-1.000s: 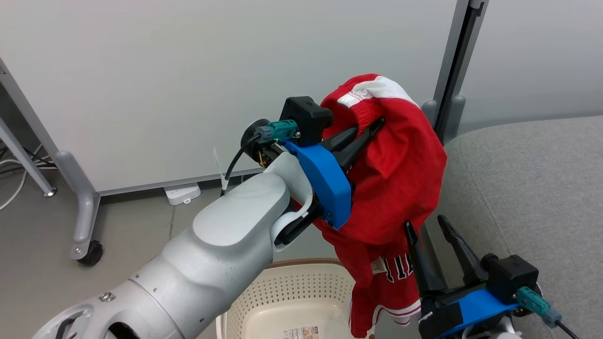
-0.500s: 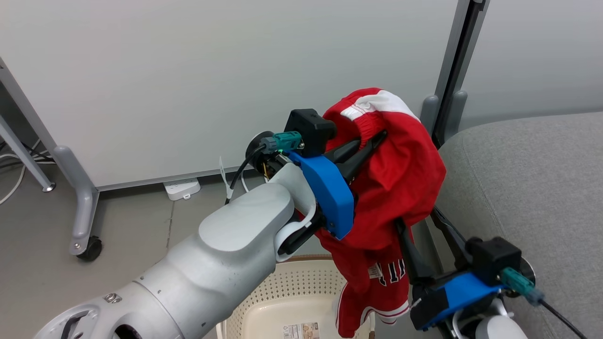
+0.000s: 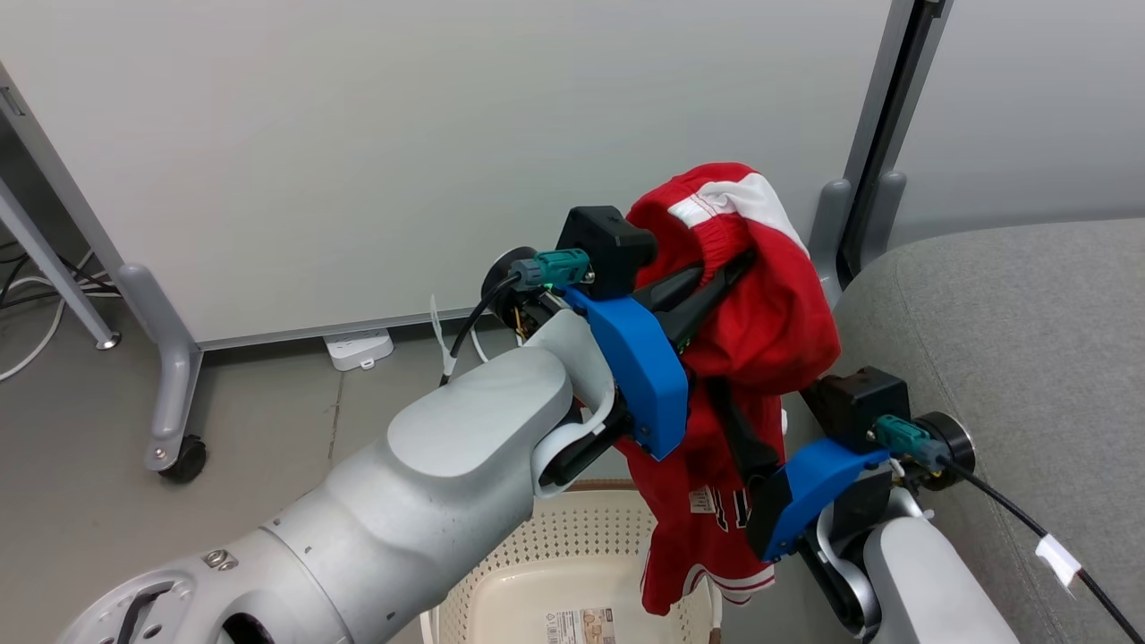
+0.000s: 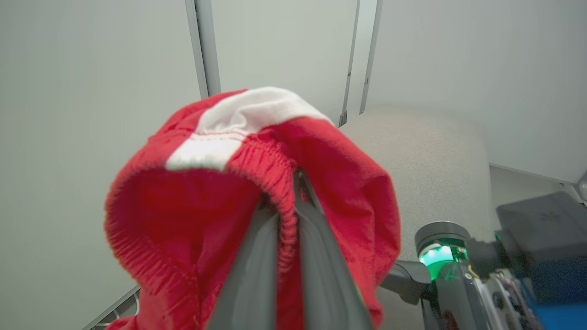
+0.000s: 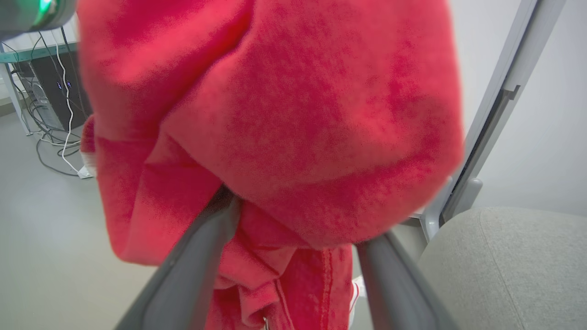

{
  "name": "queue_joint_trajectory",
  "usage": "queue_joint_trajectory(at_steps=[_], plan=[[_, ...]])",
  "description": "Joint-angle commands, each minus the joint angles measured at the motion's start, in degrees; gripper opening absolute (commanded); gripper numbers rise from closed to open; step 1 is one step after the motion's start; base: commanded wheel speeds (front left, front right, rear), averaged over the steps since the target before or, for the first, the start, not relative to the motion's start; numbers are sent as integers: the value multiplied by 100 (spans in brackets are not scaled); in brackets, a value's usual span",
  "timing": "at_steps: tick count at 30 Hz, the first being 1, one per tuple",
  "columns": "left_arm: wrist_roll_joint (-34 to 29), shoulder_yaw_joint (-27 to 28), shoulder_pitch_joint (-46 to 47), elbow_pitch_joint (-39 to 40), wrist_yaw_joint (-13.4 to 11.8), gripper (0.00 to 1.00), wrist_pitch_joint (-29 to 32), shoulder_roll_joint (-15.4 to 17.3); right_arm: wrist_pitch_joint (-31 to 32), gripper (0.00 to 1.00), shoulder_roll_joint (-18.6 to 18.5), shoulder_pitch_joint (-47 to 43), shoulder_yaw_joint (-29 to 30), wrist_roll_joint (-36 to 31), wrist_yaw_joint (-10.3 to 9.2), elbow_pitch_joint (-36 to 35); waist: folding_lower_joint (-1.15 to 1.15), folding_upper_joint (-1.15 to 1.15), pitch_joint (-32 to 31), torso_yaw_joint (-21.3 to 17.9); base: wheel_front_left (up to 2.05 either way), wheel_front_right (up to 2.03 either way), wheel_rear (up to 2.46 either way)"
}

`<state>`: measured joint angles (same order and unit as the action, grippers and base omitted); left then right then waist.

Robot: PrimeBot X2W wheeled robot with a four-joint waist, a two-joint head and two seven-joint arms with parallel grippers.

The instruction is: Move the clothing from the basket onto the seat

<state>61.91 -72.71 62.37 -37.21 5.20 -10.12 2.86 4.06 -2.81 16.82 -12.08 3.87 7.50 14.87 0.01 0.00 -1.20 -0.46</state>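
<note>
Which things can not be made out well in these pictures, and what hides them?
Right wrist view: blurred clothing covers the fingertips of the right gripper.
Head view: the right gripper hides part of the lettering.
Head view: the bottom edge cuts the basket; its label is too small to read.

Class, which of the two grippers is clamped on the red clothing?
The left gripper, shut on the clothing at its waistband; the right gripper stands open around the hanging fabric.

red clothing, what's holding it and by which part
Left gripper, shut on the ribbed edge of the clothing by its white stripe; right gripper open around the hanging fabric.
</note>
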Motion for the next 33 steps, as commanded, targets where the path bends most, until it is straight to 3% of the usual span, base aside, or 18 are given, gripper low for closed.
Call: queue_joint_trajectory(at_steps=[1, 13, 14, 15, 33], plan=[[29, -20, 68, 45, 23, 0, 14, 7, 25, 100, -13, 215, -26, -52, -1, 168, -1, 0, 5, 23, 0, 0, 0], [33, -66, 68, 121, 55, 0, 30, 3, 36, 100, -13, 957, -324, 282, -1, 1206, -1, 0, -2, 99, 0, 0, 0], [34, -67, 51, 126, 61, 0, 33, 4, 37, 71, -13, 995, -346, 328, -1, 1277, -1, 0, -8, 102, 0, 0, 0], [33, -69, 37, 131, 67, 0, 43, 3, -18, 0, -13, 1044, -380, 362, -1, 1324, -1, 0, -12, 103, 0, 0, 0], [-8, -77, -61, -105, 132, 0, 163, 7, -315, 0, -13, 926, -532, 609, -1, 1636, -1, 0, -117, -37, 0, 0, 0]])
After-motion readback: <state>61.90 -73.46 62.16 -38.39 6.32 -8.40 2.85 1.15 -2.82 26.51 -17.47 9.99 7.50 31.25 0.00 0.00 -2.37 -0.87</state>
